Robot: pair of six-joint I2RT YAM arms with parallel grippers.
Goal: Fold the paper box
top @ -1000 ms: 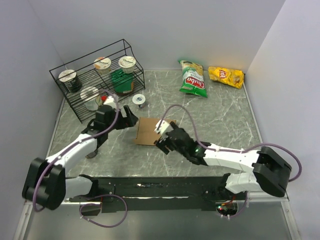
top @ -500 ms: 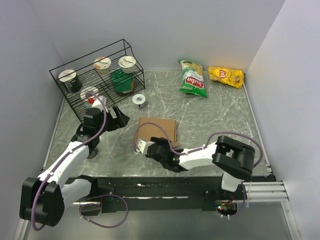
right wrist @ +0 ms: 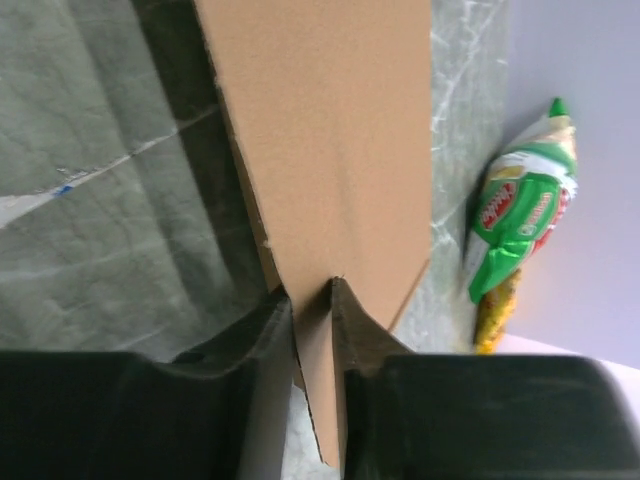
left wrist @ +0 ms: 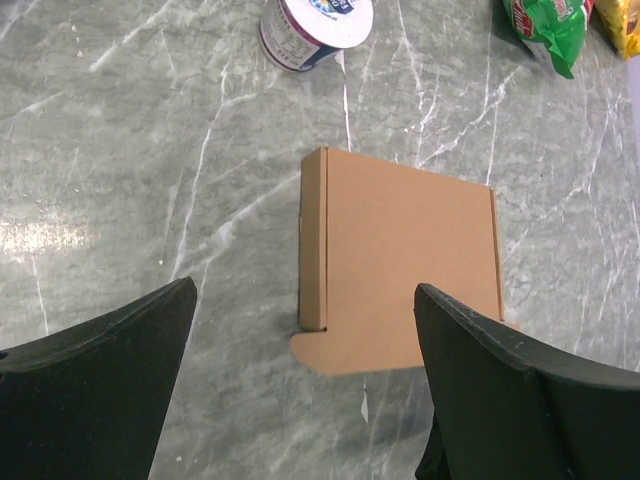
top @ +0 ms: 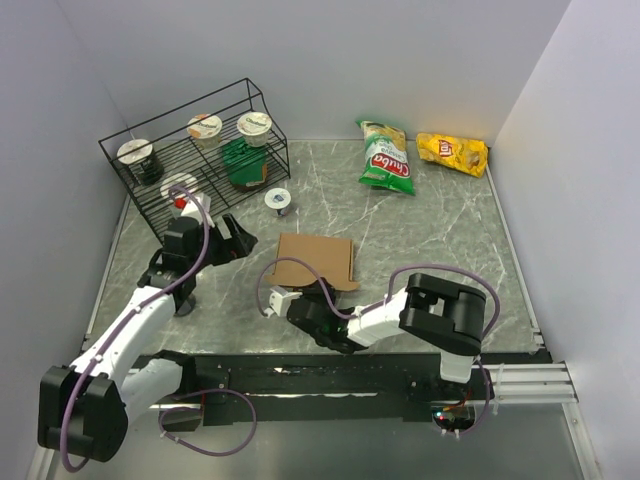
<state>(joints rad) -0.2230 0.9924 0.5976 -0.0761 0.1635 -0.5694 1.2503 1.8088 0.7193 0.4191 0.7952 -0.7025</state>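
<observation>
One second has been enough to change the picture: your right wrist has turned at the near edge of the paper box (top: 315, 260), and the right gripper (right wrist: 315, 325) has drawn in from wide to a narrow pinch. The wrist view shows a cardboard tab at that near edge standing between the two fingers, with both pads against it, so you appear to have a grip on the box. Meanwhile your left gripper (top: 238, 238) has backed away from the box's left edge; it now hangs off the far-left corner with its jaws spread wide and holding nothing.

As for the box, it lies nearly flat on the marble table (top: 440, 240), between your two grippers. A narrow strip is already turned over along its left side. The wire rack (top: 190, 150) is well beyond its far-left corner, and a small cup (top: 277, 199) sits just past its far edge.

I judge that the fold itself is only beginning: with the tab pinched, lifting it is the likely next move. Watch that the light sheet doesn't slide, since nothing pins it down.
</observation>
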